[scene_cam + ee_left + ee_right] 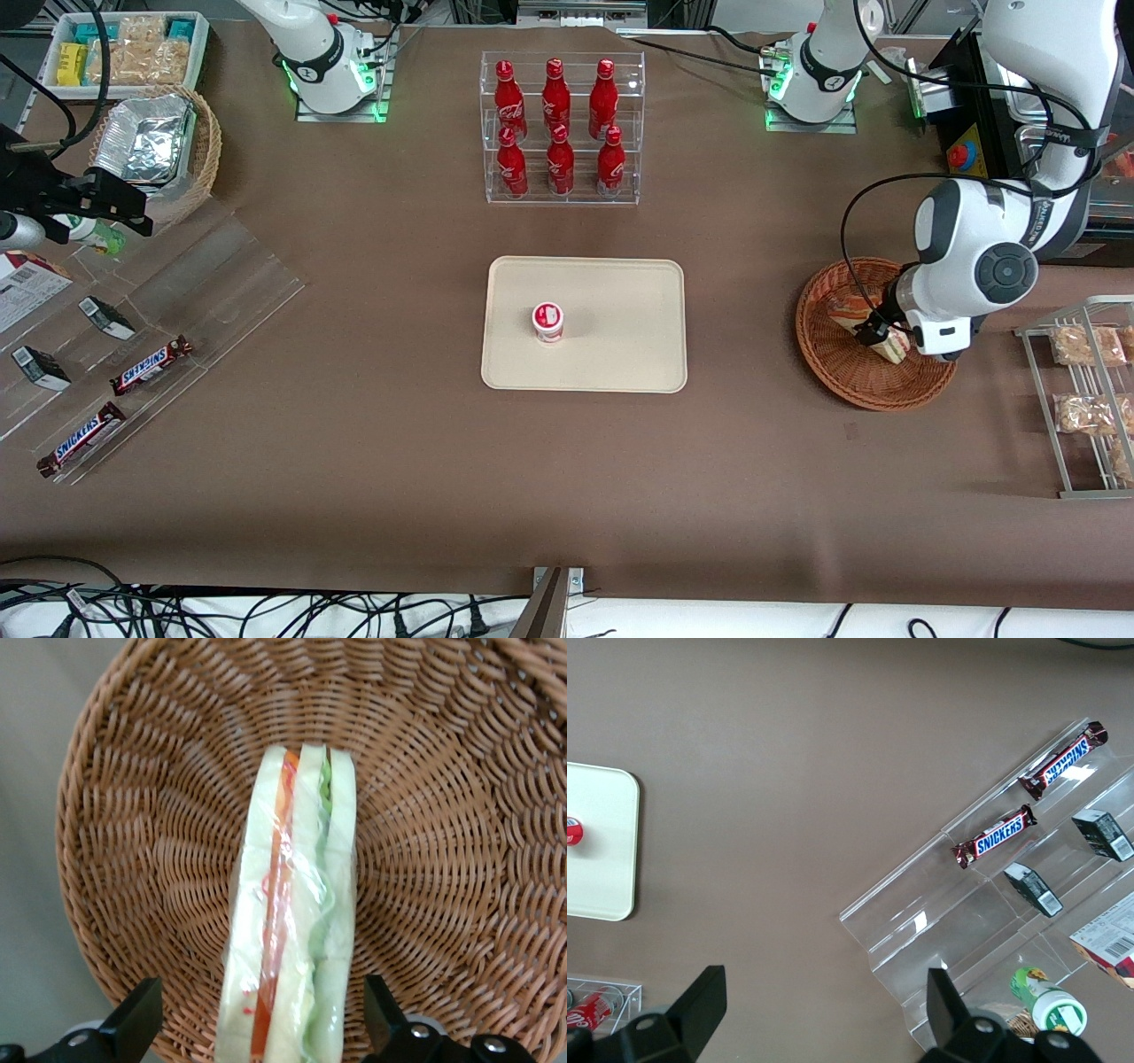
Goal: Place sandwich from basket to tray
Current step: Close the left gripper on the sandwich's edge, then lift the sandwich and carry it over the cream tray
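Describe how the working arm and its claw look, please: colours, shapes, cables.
The left arm is glossy white with rounded grey joint caps and a black cable looping along it. Its claw, over the basket, has two black wedge-shaped fingers with silver screws.

- The left arm reaches from its base down toward the working arm's end of the table, with the elbow bent and the white wrist turned downward.
- The gripper (879, 335) is above the round basket (842, 372), directly over the sandwich (292, 912).
- In the left wrist view its two black fingers (133, 1020) stand apart, one on each side of the sandwich, and they do not touch it.
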`<state>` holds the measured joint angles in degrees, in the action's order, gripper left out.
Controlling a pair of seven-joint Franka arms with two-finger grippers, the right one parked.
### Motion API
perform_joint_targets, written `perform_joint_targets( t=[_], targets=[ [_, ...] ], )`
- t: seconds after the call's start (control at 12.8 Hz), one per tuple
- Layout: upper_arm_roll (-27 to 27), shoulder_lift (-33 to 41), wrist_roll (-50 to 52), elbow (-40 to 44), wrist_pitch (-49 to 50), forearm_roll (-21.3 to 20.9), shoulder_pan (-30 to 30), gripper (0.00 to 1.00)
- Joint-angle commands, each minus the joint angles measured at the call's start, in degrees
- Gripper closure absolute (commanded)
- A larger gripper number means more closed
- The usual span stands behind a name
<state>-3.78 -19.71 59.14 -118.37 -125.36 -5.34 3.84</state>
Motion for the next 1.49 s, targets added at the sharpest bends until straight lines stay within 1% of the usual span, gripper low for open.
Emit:
perform_joint_targets(
  t=[0.0, 0.16, 0.23, 0.39, 0.47, 0.55, 0.63, 0.7, 0.94, 1.02, 1.1, 1.17, 1.25, 1.33, 1.41],
  targets=[
    [-0.3, 0.8, 1.9, -1.0, -0.7, -1.6, -0.1, 0.08],
    [-0.3, 0.7, 1.8, -0.9, -0.7, -1.7, 0.0, 0.38],
    [-0.3, 0.8, 1.8, -0.8, -0.7, -1.7, 0.1, 0.47],
    [-0.3, 0.8, 1.8, -0.5, -0.7, -1.7, 0.0, 0.56],
    [-0.3, 0.9, 1.8, -0.3, -0.6, -1.7, 0.1, 0.55],
    [-0.3, 0.9, 1.7, -0.3, -0.5, -1.7, 0.1, 0.46],
    [-0.3, 0.9, 1.6, -0.3, -0.5, -1.7, 0.0, 0.03],
    [-0.3, 0.9, 1.7, -0.3, -0.5, -2.1, 0.0, 0.06],
    [-0.3, 0.9, 1.8, -0.3, -0.5, -2.7, 0.1, 0.0],
    [-0.2, 0.9, 1.8, -0.2, -0.5, -2.7, 0.0, 0.01],
    [-0.2, 0.9, 1.9, -0.2, -0.6, -2.7, 0.0, 0.15],
    [-0.2, 0.9, 1.9, -0.2, -0.6, -2.7, 0.0, 0.36],
    [-0.2, 0.9, 2.3, -0.1, -0.7, -2.7, 0.1, 0.53],
    [-0.2, 0.9, 2.5, 0.0, -0.7, -2.7, 0.0, 0.66],
    [-0.3, 0.9, 2.6, 0.3, -0.6, -2.7, 0.0, 0.73]
  ],
)
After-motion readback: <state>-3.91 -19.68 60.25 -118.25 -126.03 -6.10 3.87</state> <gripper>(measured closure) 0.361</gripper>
